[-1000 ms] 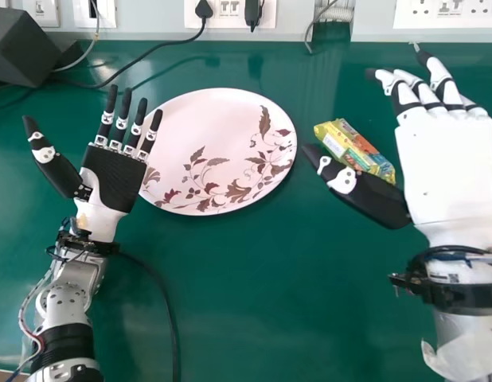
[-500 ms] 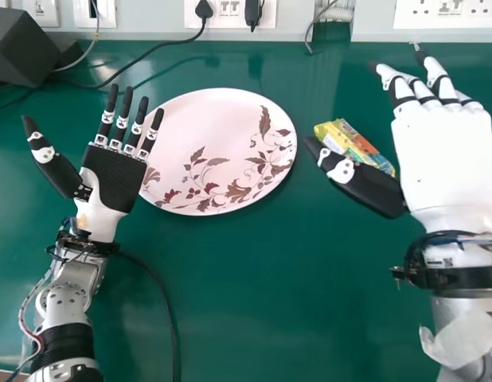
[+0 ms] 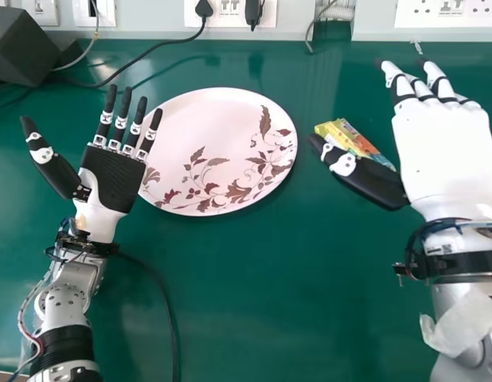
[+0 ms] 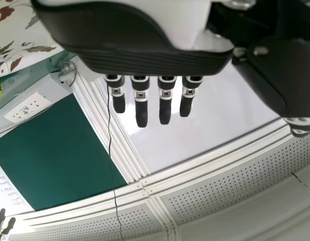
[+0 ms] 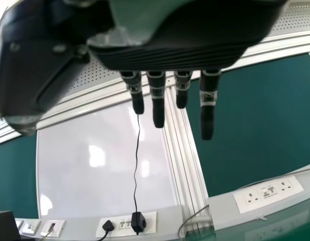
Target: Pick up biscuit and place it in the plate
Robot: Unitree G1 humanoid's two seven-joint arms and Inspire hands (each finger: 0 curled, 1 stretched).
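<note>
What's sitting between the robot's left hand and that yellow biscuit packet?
The leaf-patterned plate, then a narrow strip of green tabletop before the biscuit packet. The head view shows the right hand's thumb tip poking in there.

You have bright light on the table [image 3: 246, 302] and soft shadow at the near right of the plate [image 3: 206, 135]. Your right wrist view catches glare on the whiteboard [image 5: 69, 165] and bows the rail [image 5: 85, 104].

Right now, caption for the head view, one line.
Right hand open beside the wrapped biscuit pack, floral plate between both hands.
</note>
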